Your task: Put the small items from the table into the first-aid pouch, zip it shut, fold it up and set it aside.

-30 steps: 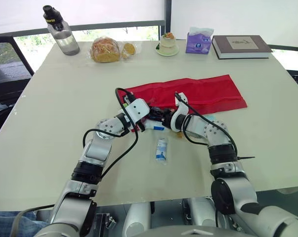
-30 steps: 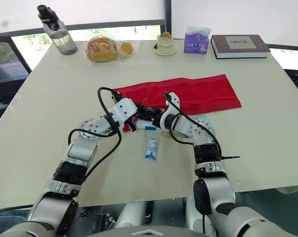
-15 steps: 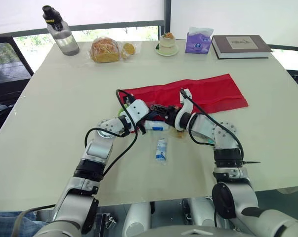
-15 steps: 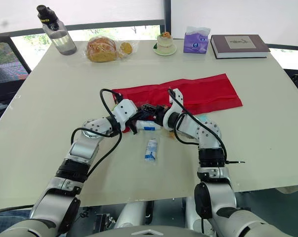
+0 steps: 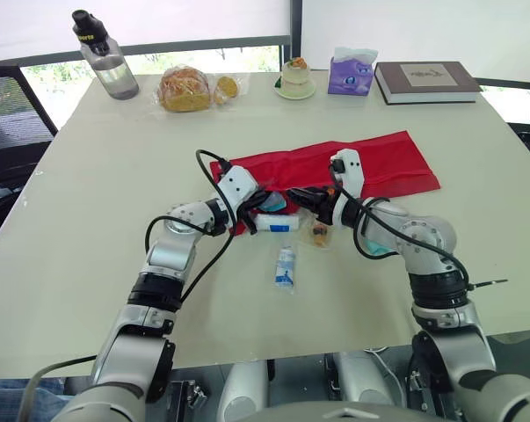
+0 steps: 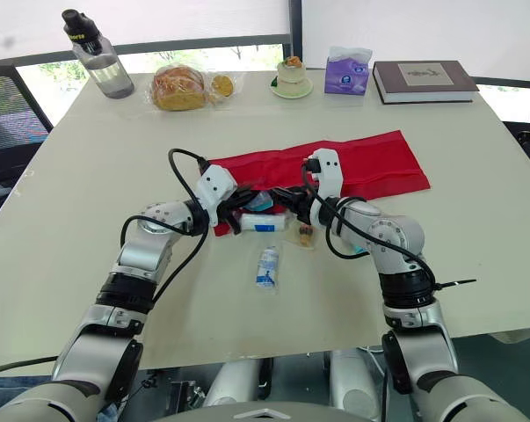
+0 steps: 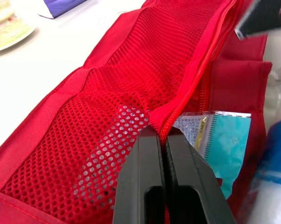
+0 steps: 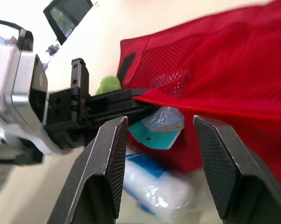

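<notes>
My left gripper (image 5: pixel 254 200) is clamped on the zipper edge of the red first-aid pouch (image 5: pixel 370 163) and holds the mesh pocket's mouth up. The pouch lies across the middle of the table (image 5: pixel 89 176), its long axis running left to right. My right gripper (image 5: pixel 301 195) hangs just beside that mouth, fingers spread with nothing between them. A teal packet (image 8: pixel 159 133) sits partly inside the opening. I judge the white tube (image 5: pixel 276 223) comes next. It lies just on the near-edge side of the right gripper, its long axis parallel to the pouch. The right arm is the free one and the nearer, so I would reach down and back toward myself. The small sachet (image 5: pixel 286 265) lies nearer the table's near edge.
</notes>
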